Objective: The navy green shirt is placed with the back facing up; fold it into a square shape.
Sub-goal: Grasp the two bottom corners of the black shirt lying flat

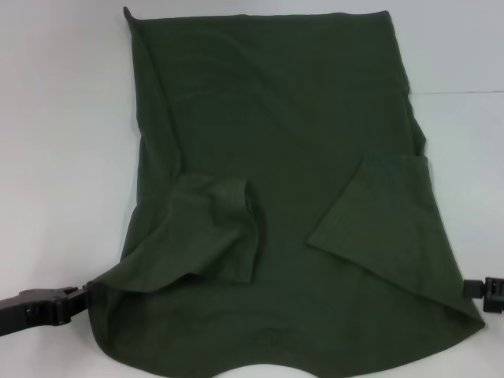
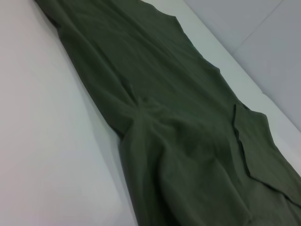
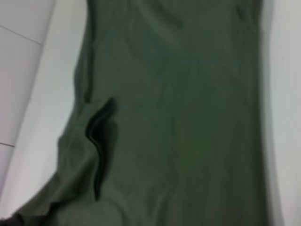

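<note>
Olive-green cotton covers most of the white counter point(image 1: 55, 157): the navy green shirt point(image 1: 283, 142) lies flat with both sleeves folded in, its long axis running away from the robot. The left hand point(image 1: 79, 298) meets the near left shoulder corner and the right hand point(image 1: 471, 290) the near right one, equally close. Only the left seems to pinch cloth, though I cannot tell for certain.

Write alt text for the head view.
A dark green shirt lies flat on a white table, both sleeves folded inward. The left claw and right claw sit at its near corners.
</note>
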Robot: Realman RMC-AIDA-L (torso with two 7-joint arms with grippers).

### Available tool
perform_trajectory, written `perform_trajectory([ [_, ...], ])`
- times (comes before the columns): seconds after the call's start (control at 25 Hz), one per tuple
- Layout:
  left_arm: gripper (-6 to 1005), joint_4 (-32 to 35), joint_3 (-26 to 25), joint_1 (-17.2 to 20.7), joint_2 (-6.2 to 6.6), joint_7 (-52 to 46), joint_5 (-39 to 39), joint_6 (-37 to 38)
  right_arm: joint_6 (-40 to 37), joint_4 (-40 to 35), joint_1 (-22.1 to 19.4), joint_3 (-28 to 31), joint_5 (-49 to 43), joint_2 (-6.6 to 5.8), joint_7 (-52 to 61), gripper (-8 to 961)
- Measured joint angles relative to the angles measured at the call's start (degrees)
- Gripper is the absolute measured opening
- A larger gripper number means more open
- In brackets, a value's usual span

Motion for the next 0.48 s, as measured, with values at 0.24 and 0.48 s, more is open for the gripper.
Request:
perform_trajectory([
  [0.24,28,-0.1,0.1,-0.1,0.04,0.0,0.1,0.0,0.3,0.7,-0.1,0.5,-1.6,0.21,0.3,885],
  [0.48,28,-0.5,0.1,-0.2,0.15,0.1,0.1,0.0,0.3,0.8,-0.2,0.4,-1.9,0.21,0.5,882],
])
